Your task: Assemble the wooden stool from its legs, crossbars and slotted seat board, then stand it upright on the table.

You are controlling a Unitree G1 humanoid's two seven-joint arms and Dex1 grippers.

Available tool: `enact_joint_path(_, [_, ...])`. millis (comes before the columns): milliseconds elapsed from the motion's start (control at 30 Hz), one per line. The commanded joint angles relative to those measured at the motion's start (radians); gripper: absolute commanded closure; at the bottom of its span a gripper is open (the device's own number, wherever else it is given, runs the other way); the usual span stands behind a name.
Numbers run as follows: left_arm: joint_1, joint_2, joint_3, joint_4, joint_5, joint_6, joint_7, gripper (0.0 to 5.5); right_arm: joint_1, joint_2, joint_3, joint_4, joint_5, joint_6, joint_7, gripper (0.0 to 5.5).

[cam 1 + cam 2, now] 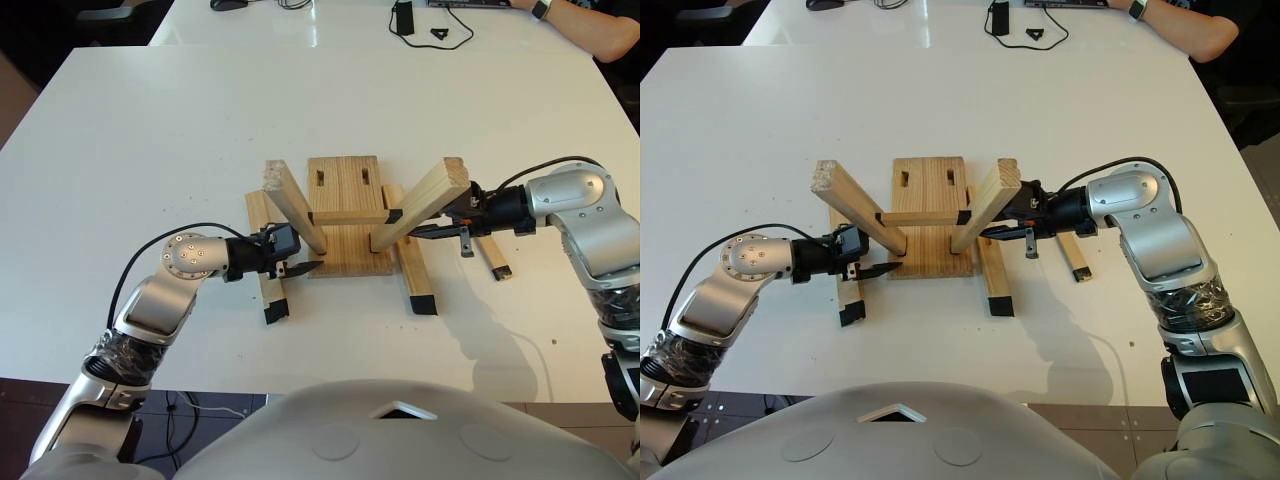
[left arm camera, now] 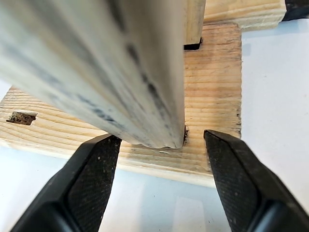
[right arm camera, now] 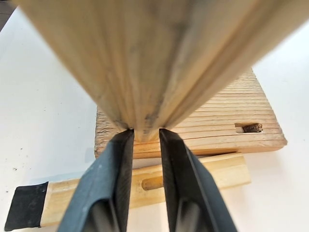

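Note:
The slotted seat board [image 1: 345, 255] lies flat mid-table. Two legs rise from it and splay outward, the left leg [image 1: 293, 205] and the right leg [image 1: 425, 200], joined by a crossbar [image 1: 348, 216]. My left gripper [image 1: 300, 268] is open at the foot of the left leg [image 2: 120, 72]; its fingers [image 2: 91, 183] straddle the base where it meets the board [image 2: 212, 96]. My right gripper [image 1: 428, 231] is nearly shut at the lower edge of the right leg [image 3: 154, 58], its fingertips [image 3: 118, 159] resting against it above the board [image 3: 231, 116].
Two more legs with black end caps lie flat beside the board, one on its left [image 1: 272, 295] and one on its right [image 1: 416, 278]. A short loose bar [image 1: 497, 258] lies under my right wrist. A second table behind holds cables [image 1: 420, 25].

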Motion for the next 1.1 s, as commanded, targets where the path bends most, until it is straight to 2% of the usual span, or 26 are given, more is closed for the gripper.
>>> enact_joint_path(33, [-0.002, -0.014, -0.083, -0.012, 0.042, -0.034, -0.025, 2.41, -0.012, 0.093, 0.024, -0.052, 0.103, -0.072, 0.023, 4.56])
enact_joint_path(400, [0.076, 0.079, 0.02, -0.033, -0.016, -0.062, -0.027, 2.41, 0.035, 0.072, -0.031, -0.055, 0.091, -0.101, 0.001, 4.56])
enact_joint_path(567, [0.109, 0.115, 0.032, -0.036, 0.009, -0.091, -0.021, 2.41, 0.049, 0.058, -0.047, -0.055, 0.093, -0.115, -0.012, 4.56])
enact_joint_path(800, [0.074, 0.051, 0.025, -0.002, 0.031, -0.078, 0.061, 2.41, 0.052, 0.059, -0.051, -0.057, 0.095, -0.123, -0.027, 4.56])
enact_joint_path(1033, [0.076, 0.056, 0.028, 0.018, 0.044, -0.085, 0.07, 1.34, 0.061, 0.054, -0.054, -0.051, 0.092, -0.135, -0.036, 4.54])
enact_joint_path(1100, [0.076, 0.065, 0.035, 0.02, 0.033, -0.091, 0.058, 1.22, 0.065, 0.052, -0.055, -0.05, 0.09, -0.139, -0.039, 4.54])
